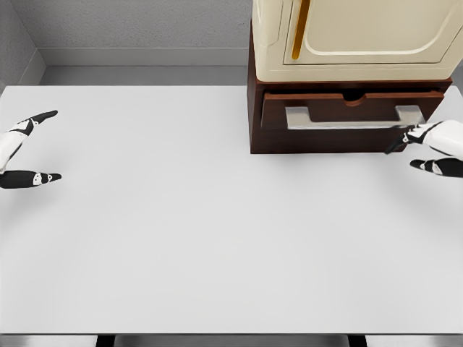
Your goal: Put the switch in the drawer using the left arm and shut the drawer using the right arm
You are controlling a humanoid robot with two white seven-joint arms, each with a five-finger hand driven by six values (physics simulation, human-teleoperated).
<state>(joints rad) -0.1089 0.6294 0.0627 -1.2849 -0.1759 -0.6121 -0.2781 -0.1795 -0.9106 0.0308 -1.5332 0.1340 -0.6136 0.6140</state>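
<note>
Head view takes in a wide white table (217,238) with a dark wooden cabinet (255,116) at its far right, a cream-coloured appliance (347,43) standing on top. The drawer (347,110) in that cabinet looks nearly or fully pushed in, its pale handle (352,118) facing me, though I cannot tell whether a small gap is left. No switch lies anywhere on the tabletop, so I judge it is already inside the drawer, hidden from this angle. The left hand (25,148) sits at the far left edge, well apart from the cabinet, fingers spread and holding nothing. The right hand (427,148) is just beside the drawer's right end, near the handle, its fingers loosely apart and empty. To my eye the placing is done and the closing is finished or in its last push.
</note>
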